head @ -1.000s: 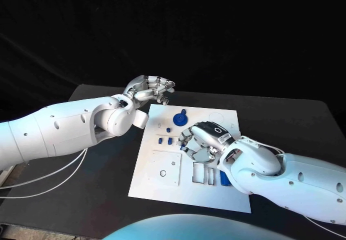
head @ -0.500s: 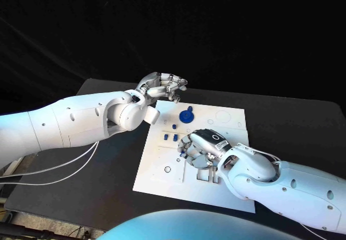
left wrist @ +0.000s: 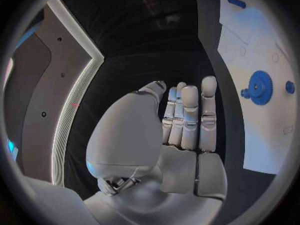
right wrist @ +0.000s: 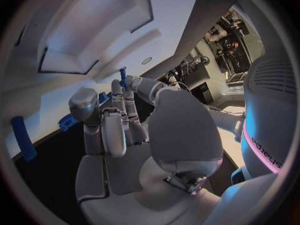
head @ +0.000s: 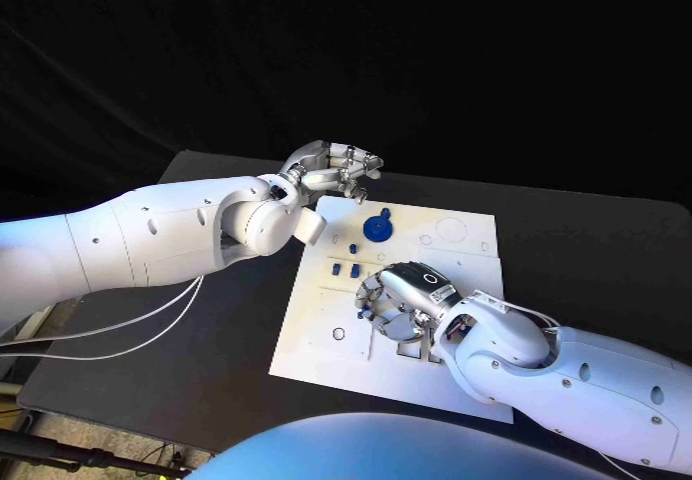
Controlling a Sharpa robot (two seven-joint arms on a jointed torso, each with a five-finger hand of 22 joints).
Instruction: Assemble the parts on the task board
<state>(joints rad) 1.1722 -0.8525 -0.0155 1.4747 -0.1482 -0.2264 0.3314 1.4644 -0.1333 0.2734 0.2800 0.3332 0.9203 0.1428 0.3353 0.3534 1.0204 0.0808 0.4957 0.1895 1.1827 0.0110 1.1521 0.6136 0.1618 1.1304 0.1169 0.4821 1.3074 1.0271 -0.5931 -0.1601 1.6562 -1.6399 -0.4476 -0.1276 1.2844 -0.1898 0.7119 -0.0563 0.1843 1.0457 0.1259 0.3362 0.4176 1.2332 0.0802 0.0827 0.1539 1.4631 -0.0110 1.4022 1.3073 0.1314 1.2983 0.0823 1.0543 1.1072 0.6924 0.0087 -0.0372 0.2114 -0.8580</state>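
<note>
board: flat white rectangular task board lying mid-table, cut-outs and small holes across its face
gear: round blue toothed gear part seated near the far end of the board, also clear at beside a smaller blue peg
small pieces: two short blue parts standing side by side toward the board's middle, another blue peg just beyond them
left hand: silver many-fingered left hand hovering off the far corner of the board, over the table rather than the plate; fingers laid straight and close together at, nothing between them, holding nothing
right hand: silver many-fingered right hand low over the board's middle, fingers curled down toward the cut-outs; a thin blue piece at the fingertips, looks pinched there, though contact is partly hidden
loose parts: elongated blue bar lying flat on the board near that hand, a smaller blue bit just beside the fingers
progress: judged partway; gear and several pegs apparently placed, rectangular slots near the right hand apparently open, bar not yet seated
surface: matte black table, thin white cables trailing over its near side
room: dark backdrop beyond the table's far edge
</note>
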